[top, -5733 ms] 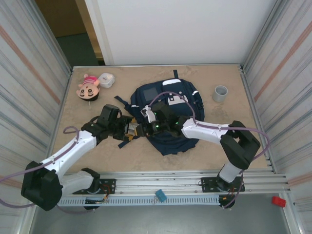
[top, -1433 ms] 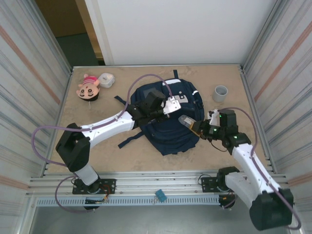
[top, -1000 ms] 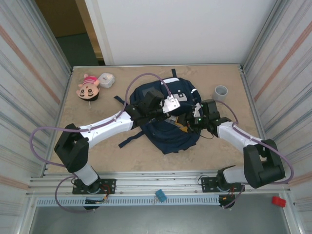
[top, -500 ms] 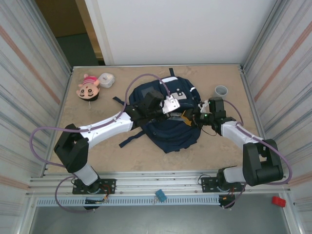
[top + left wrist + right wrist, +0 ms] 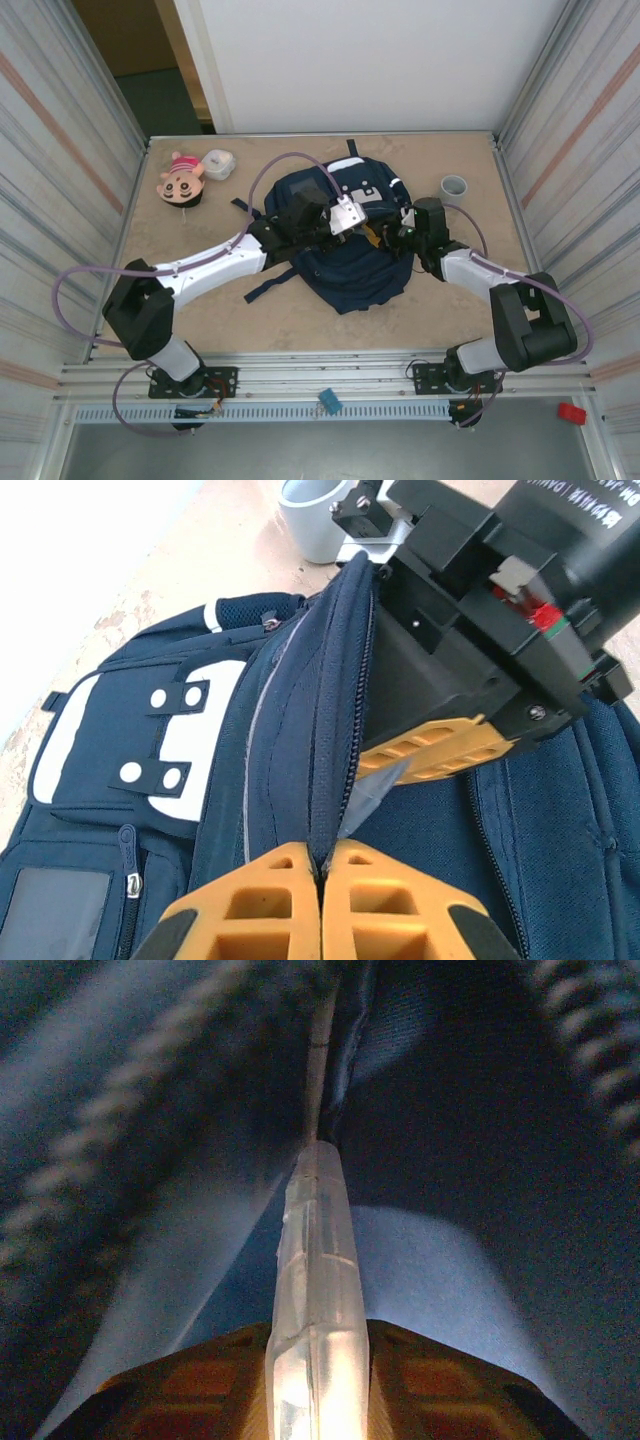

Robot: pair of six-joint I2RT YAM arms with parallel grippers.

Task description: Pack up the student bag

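We see the student bag (image 5: 345, 268) lying at the centre of the top view. Our left gripper (image 5: 322, 865), at the bottom of its wrist view, has its jaws pressed together on the bag's zipper edge (image 5: 340, 748). Our right gripper (image 5: 318, 1352) sits inside the opening, jaws clamped on a clear plastic item (image 5: 313, 1230).

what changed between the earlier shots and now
The right gripper, carrying a clear plastic piece, swung right from beside the student bag into its open mouth. The left gripper closed on the bag, holding it open. The doll did not move.
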